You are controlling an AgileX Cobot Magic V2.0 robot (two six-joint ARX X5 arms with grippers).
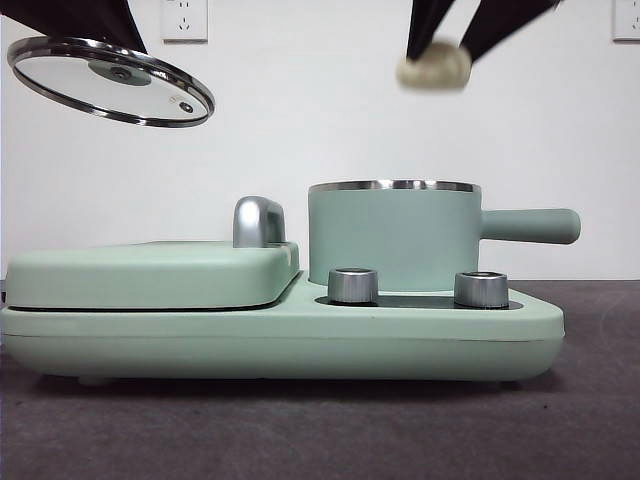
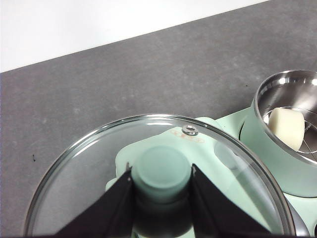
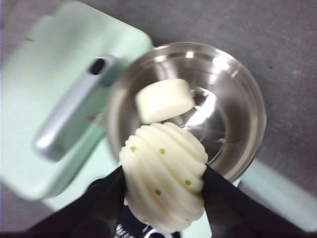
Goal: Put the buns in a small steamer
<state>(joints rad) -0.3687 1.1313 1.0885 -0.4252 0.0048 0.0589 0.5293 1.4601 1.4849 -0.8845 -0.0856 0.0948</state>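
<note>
Jaws around blurred, perhaps twisted, bun (image 1: 433, 66)

Steamer (image 1: 393, 236) mouth open (lid (image 1: 110, 82) aside)

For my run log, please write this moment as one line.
left gripper: shut on glass lid, held aside | right gripper: shut on twisted bun, above small steamer | plain bun: inside

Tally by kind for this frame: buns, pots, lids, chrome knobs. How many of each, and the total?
Buns: 2, plain in the pot, twisted in the right gripper
Pots: 1
Lids: 2, glass in the left gripper, griddle
Knobs: 2
Total: 7
</note>
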